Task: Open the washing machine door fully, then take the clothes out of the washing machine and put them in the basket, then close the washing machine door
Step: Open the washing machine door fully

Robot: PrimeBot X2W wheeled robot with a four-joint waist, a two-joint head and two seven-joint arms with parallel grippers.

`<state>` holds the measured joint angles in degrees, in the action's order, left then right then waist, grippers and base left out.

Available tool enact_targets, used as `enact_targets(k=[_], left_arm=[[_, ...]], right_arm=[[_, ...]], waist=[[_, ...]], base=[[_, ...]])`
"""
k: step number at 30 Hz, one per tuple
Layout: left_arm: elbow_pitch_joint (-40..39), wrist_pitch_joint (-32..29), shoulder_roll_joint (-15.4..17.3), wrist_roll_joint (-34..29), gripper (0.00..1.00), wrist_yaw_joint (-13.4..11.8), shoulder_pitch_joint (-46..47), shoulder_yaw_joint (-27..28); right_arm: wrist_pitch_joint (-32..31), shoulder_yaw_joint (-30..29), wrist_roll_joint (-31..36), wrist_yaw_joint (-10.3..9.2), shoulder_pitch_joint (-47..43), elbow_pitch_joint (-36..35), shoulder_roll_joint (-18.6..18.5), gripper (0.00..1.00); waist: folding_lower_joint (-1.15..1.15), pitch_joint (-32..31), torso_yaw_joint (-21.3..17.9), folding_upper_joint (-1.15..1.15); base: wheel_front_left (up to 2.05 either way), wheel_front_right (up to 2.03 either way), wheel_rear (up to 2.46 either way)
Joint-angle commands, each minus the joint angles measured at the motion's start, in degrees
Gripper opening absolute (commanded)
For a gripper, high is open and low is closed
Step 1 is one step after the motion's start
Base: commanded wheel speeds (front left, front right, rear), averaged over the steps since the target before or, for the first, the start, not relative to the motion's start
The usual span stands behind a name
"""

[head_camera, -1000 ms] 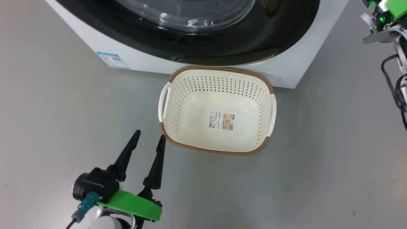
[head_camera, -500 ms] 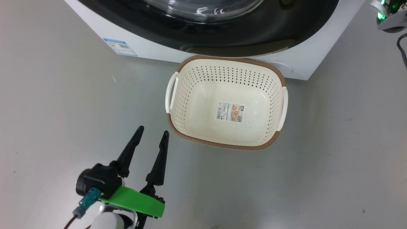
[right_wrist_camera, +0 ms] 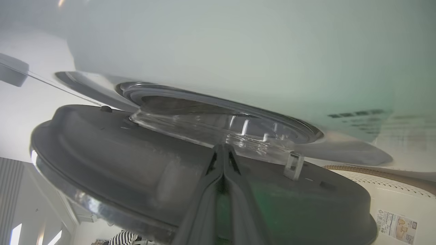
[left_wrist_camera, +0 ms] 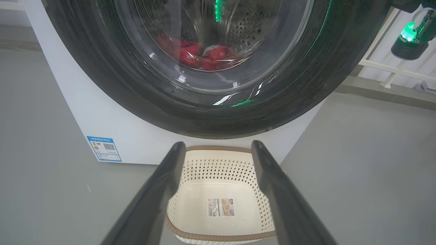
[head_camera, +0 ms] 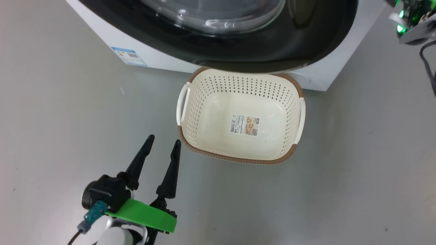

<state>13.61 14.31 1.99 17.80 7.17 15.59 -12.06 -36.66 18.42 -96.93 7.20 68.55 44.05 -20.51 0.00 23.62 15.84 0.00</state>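
The washing machine (left_wrist_camera: 102,112) stands at the top of the head view. Its door (head_camera: 259,51) is ajar, and the black rim overlaps the basket's far edge. Red clothes (left_wrist_camera: 201,56) lie in the drum, seen through the door glass. The cream basket (head_camera: 235,159) sits on the floor before the machine, with just a sticker inside. My left gripper (head_camera: 163,139) hovers open and holding nothing, near the basket's left front corner. My right gripper (right_wrist_camera: 223,147) is shut, its tips against the grey inner side of the door (right_wrist_camera: 136,163), between door and machine front.
Grey floor surrounds the machine and basket on all sides. My right arm's wrist (head_camera: 410,20), with green parts and cables, is at the far right above the floor. A blue label (head_camera: 128,56) marks the machine's lower left corner.
The head camera has shifted. The door has swung further out, its rim now covering the basket's far edge. The left gripper stays open in the same place.
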Motion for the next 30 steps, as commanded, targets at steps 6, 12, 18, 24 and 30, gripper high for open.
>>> enact_targets(k=[6, 12, 18, 24, 30], left_arm=[[-0.95, 0.69, 0.89, -0.30, 1.00, 0.32, -0.50, 1.63], [-0.73, 0.69, 0.89, -0.60, 1.00, 0.32, -1.64, 1.49], [-0.55, 0.69, 0.89, -0.87, 1.00, 0.32, -3.07, 1.55], [-0.51, 0.69, 0.89, -1.37, 1.00, 0.32, -4.94, 1.47], [-0.72, 0.69, 0.89, -1.82, 1.00, 0.32, -7.18, 1.78]], right_arm=[[-2.00, 1.30, -0.18, 0.29, -5.09, -4.87, 2.28, 0.00], [-2.75, 1.75, 0.00, 0.29, -9.45, -7.82, 2.93, 0.00], [-4.07, 2.27, 0.02, 0.29, -13.96, -10.67, 3.48, 0.00], [-4.85, 2.79, 0.34, 0.29, -18.89, -14.00, 4.29, 0.00], [-5.71, 3.49, 0.55, 0.29, -23.98, -17.87, 5.65, 0.00]], waist=[[0.00, -2.51, -0.84, 0.00], [0.00, -4.73, -0.99, 0.00], [0.00, -7.29, -0.79, 0.00], [0.00, -10.14, -0.18, 0.00], [0.00, -12.75, 0.72, 0.00]], base=[[0.00, 0.00, 0.00], [0.00, 0.00, 0.00], [0.00, 0.00, 0.00], [0.00, 0.00, 0.00], [0.00, 0.00, 0.00]])
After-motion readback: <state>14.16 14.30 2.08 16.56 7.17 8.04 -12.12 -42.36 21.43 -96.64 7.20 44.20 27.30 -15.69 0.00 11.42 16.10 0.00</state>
